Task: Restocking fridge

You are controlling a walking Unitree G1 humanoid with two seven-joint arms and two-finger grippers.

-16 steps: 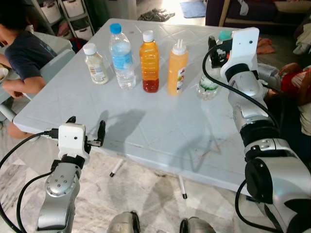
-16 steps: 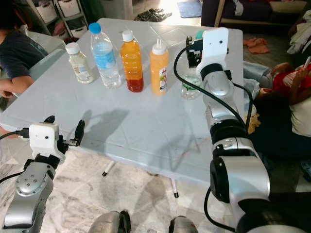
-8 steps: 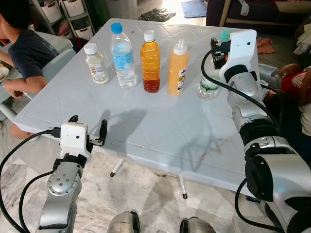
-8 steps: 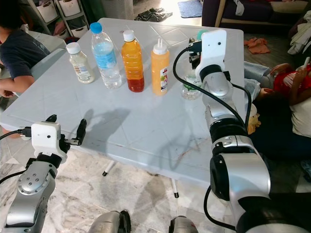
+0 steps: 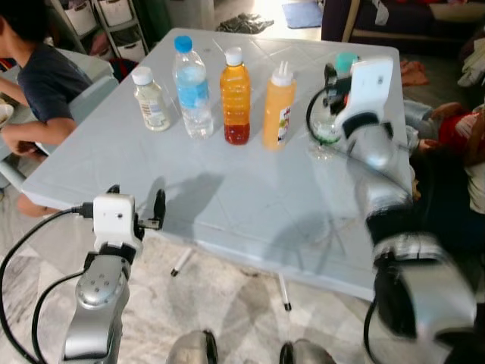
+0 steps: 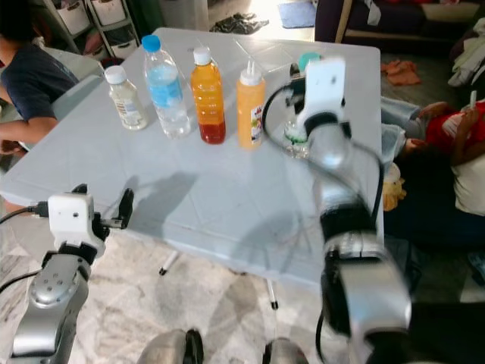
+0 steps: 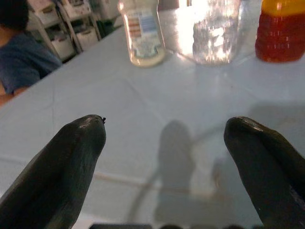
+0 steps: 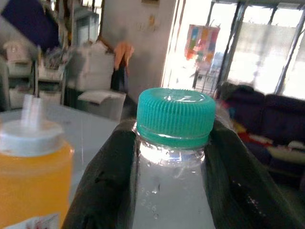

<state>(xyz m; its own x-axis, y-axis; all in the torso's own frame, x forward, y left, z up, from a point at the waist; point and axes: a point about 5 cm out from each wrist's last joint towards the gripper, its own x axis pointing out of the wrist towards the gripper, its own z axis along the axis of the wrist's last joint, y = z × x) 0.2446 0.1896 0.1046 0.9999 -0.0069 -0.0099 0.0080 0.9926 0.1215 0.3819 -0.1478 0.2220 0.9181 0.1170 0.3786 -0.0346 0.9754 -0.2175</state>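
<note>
A clear bottle with a teal cap (image 5: 327, 127) stands on the white table (image 5: 242, 201) at its right side. My right gripper (image 8: 174, 162) is shut on its neck just under the cap, one black finger (image 8: 102, 181) pressed on each side. To the bottle's left stand a yellow squeeze bottle (image 5: 277, 108), an orange drink bottle (image 5: 236, 97), a water bottle with a blue label (image 5: 192, 89) and a small cream bottle (image 5: 150, 100). My left gripper (image 5: 136, 200) is open at the table's near left edge, with nothing between its fingers (image 7: 71, 157).
A person (image 5: 38, 80) sits at the table's left side and another person (image 5: 458, 125) sits low at the right. Shelves with bins (image 5: 98, 19) stand at the back left and a sofa (image 5: 424, 19) at the back right. Marble floor lies below the table's near edge.
My right arm is blurred with motion; its gripper and the teal-capped bottle have shifted slightly to the left. The left arm stays where it was.
</note>
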